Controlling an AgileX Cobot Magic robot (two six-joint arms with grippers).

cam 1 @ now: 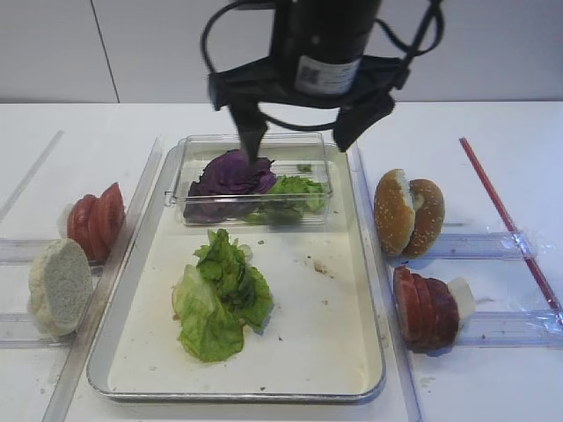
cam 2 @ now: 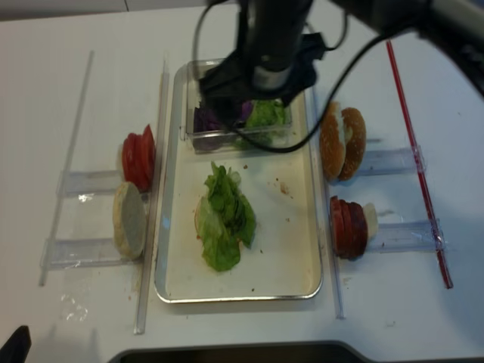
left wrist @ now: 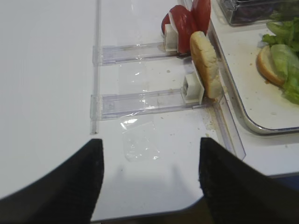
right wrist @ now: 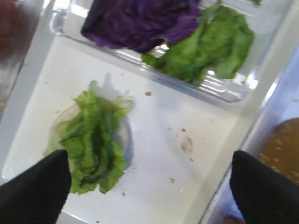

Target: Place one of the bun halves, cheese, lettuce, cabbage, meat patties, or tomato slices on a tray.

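Tray: I count one bun half under lettuce, lying mid-tray. Clear plastic box at tray's far end: purple cabbage left, more green leaves right. My right gripper hangs above the box, jaws spread, empty. Left gripper: parted over bare table, empty.

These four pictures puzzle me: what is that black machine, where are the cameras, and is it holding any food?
It is a two-armed robot. Two pictures look down from above; two come from cameras on its wrists. The right gripper hangs open and empty over a clear box holding purple cabbage. On the tray lies lettuce over a bun half. Beside the tray stand tomato slices, more bun halves and dark red-brown slices. The left gripper waits open above bare table.
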